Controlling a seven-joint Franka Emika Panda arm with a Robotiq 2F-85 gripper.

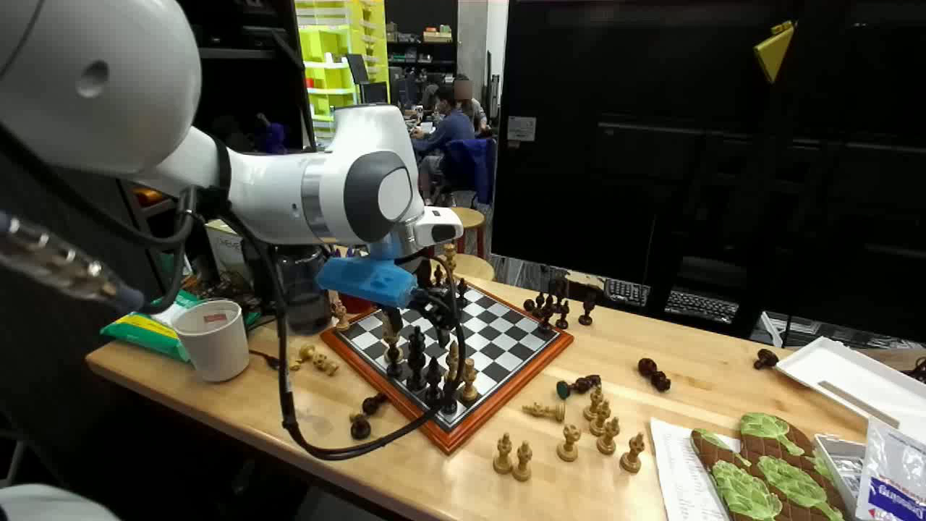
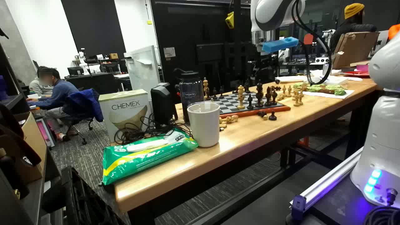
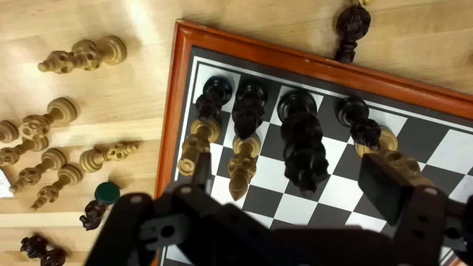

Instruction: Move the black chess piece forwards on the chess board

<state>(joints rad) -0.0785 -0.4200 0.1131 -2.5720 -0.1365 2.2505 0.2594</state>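
Gripper (image 3: 288,170) spread wide, holding nothing, above chess board (image 3: 295,208); tall black chess piece (image 3: 302,142) perhaps between jaws.

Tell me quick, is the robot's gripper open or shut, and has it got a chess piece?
Gripper: open, holding nothing; its fingers are wide apart, with a tall black chess piece showing between them in the wrist view.

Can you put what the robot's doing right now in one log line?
gripper: open, above chess board | holding: nothing | tall black piece: upright on chess board
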